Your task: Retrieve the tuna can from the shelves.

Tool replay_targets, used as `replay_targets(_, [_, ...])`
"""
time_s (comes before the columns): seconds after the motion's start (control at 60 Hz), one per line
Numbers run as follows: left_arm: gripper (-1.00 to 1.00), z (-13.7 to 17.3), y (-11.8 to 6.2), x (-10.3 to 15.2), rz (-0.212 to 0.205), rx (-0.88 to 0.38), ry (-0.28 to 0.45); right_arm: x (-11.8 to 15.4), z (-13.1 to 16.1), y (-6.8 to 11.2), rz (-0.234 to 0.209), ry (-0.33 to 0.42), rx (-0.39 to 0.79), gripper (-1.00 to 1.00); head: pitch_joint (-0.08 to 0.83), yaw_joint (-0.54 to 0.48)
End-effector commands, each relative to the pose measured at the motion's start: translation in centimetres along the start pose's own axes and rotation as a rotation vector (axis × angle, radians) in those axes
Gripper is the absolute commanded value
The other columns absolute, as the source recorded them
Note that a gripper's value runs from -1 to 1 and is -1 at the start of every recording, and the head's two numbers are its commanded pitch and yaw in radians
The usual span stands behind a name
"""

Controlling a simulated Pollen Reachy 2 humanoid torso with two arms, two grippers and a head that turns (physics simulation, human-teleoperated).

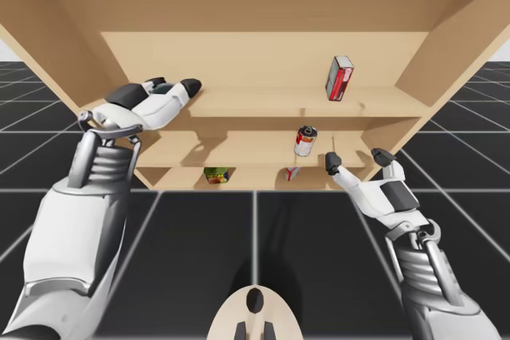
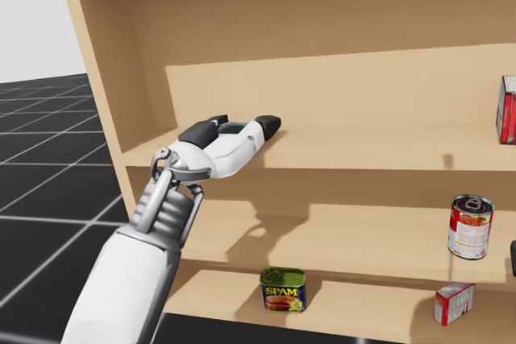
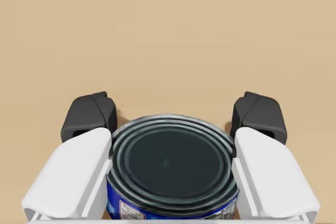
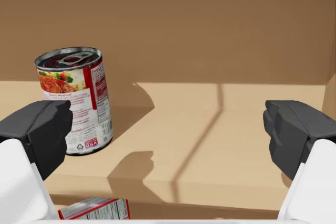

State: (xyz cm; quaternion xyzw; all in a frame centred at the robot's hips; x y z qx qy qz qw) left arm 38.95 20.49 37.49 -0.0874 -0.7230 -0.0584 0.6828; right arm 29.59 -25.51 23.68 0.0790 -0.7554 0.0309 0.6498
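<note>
The tuna can (image 3: 170, 161), a low round can with a dark lid and blue label, sits between the fingers of my left gripper (image 3: 174, 116), which press its two sides. That gripper (image 1: 174, 85) is at the left end of the top shelf (image 1: 263, 103), and from my head a sliver of the can (image 2: 234, 127) shows between its fingers (image 2: 270, 125). My right gripper (image 1: 356, 161) hangs open in front of the middle shelf's right part. Nothing is between the fingers of that gripper (image 4: 168, 129).
A red-and-white soup can (image 1: 305, 140) stands on the middle shelf, ahead-left of the right gripper. A red box (image 1: 339, 77) stands on the top shelf at the right. On the bottom shelf lie a small red-and-white box (image 1: 292, 173) and a blue-and-yellow can (image 1: 217, 174).
</note>
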Motion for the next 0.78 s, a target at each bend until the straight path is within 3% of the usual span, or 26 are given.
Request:
replay_targets(0.017, [1.0, 1.1, -0.4, 1.8, -0.009, 0.031, 0.072, 0.0, -0.1, -0.1, -0.001, 0.0, 0.0, -1.0, 0.243, 0.27])
replay_targets(0.317, [1.0, 6.8, -2.6, 4.5, -0.081, 0.009, -0.032, -0.1, -0.2, 0.0, 0.0, 0.002, 0.002, -1.0, 0.243, 0.27])
replay_targets(0.533, [1.0, 11.6, -3.7, 4.2, -0.112, -0.015, -0.059, -0.1, -0.2, 0.0, -0.007, 0.003, 0.001, -1.0, 0.249, 0.27])
replay_targets(0.683, [1.0, 16.0, -4.5, 3.5, -0.16, -0.031, -0.091, -0.2, -0.1, -0.1, -0.063, 0.015, 0.035, -1.0, 0.254, 0.26])
replay_targets(0.783, [1.0, 19.1, -5.0, 3.1, -0.179, -0.046, -0.132, -0.4, 0.0, 0.0, -0.062, 0.018, 0.055, -1.0, 0.258, 0.26])
